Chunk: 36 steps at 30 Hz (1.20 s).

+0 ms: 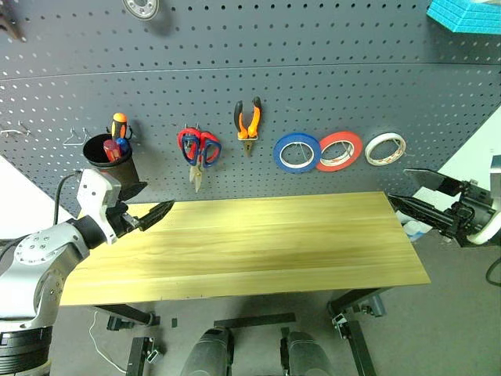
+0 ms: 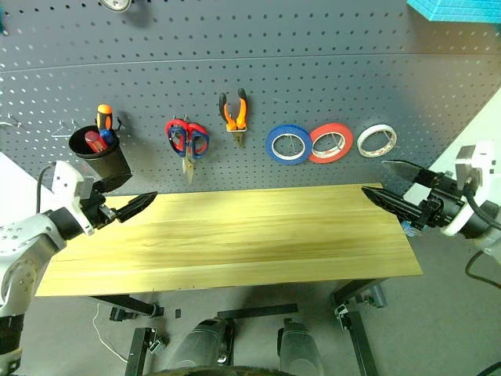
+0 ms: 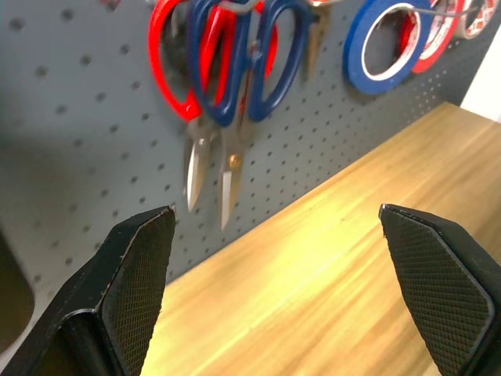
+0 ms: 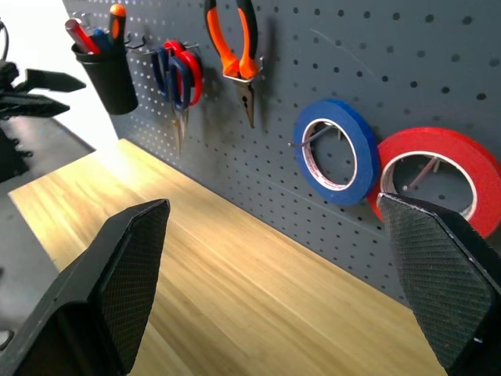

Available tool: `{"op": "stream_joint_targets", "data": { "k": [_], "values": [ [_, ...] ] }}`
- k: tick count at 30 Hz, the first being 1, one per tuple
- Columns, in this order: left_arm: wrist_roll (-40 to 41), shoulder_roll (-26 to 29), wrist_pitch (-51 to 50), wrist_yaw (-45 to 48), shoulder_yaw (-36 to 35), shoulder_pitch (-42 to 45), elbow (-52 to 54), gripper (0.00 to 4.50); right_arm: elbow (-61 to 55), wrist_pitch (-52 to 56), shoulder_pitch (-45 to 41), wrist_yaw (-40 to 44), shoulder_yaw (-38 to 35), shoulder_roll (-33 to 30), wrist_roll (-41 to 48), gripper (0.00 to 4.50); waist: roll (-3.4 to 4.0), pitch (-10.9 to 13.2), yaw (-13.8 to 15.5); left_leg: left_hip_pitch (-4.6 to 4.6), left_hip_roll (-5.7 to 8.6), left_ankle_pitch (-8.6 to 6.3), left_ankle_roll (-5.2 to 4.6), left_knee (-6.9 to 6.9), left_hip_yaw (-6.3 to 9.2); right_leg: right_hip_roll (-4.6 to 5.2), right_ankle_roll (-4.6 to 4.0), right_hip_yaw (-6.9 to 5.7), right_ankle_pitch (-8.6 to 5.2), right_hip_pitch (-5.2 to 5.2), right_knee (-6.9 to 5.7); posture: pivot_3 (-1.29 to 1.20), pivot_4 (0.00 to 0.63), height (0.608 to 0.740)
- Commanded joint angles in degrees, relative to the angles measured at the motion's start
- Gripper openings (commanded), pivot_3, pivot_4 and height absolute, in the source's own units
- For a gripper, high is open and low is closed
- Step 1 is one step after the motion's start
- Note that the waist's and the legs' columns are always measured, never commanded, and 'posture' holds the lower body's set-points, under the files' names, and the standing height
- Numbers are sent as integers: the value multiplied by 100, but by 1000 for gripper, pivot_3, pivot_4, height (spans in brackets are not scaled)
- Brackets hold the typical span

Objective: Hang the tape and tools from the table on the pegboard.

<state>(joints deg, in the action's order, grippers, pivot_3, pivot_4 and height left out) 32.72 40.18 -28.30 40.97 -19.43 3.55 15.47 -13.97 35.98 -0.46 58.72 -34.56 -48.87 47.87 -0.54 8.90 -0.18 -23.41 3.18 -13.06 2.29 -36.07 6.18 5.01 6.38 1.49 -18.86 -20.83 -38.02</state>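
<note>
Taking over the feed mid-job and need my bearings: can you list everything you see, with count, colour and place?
pegboard: 1, dark grey, behind the table
table: 1, light yellowish wood, top bare
black cup: 1, hung on the pegboard's left
screwdrivers: 3, orange-and-black, red and blue handles, in the cup
scissors: 2, red-handled and dark blue-handled, on one hook
pliers: 1, orange-and-black, right of the scissors
blue roll: 1, hung
red roll: 1, beside the blue
whitish tape: 1, rightmost
left pincer: open, empty
right pincer: open, empty

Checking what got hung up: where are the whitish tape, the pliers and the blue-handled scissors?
whitish tape (image 1: 385, 149), left eye view, on the ring's band.
pliers (image 1: 248, 124), left eye view, on the orange handles.
blue-handled scissors (image 3: 270, 59), left wrist view, on a blue handle loop.
</note>
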Motion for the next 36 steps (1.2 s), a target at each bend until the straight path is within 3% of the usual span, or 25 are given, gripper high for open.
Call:
{"op": "stream_joint_targets", "data": {
  "k": [1, 12, 27, 36],
  "values": [
    [26, -123, 78, -19, -81, -54, -72, 4369, -306, -13, 224, -216, -121, 234, 144, 4500, 0, 0, 45, 1, 0, 0, 0, -2, 0, 0, 0, 0, 0, 2, 1, 9, 117, 738],
    [178, -1022, -44, -345, 75, -991, 190, 4369, -1055, 64, 1075, -942, 77, 1142, 469, 4500, 1, 0, 92, -4, 0, -3, -4, 8, -1, 6, -1, 8, -1, -2, 15, 12, 127, 738],
    [301, -1397, 49, -20, 73, -1528, -317, 4369, -779, -263, 1765, -1029, 466, 1743, 299, 4500, 6, 1, 93, -4, -1, -8, -10, 19, -1, 12, -21, 6, -10, 7, 46, 9, 142, 738],
    [317, -1755, 474, 222, 88, -1753, -787, 4369, -597, -1172, 2227, -857, 587, 2279, -142, 4500, 10, 3, 90, -4, -1, -12, -13, 39, -1, 19, -26, 6, -13, 14, 88, -5, 149, 738]
  ]
}}
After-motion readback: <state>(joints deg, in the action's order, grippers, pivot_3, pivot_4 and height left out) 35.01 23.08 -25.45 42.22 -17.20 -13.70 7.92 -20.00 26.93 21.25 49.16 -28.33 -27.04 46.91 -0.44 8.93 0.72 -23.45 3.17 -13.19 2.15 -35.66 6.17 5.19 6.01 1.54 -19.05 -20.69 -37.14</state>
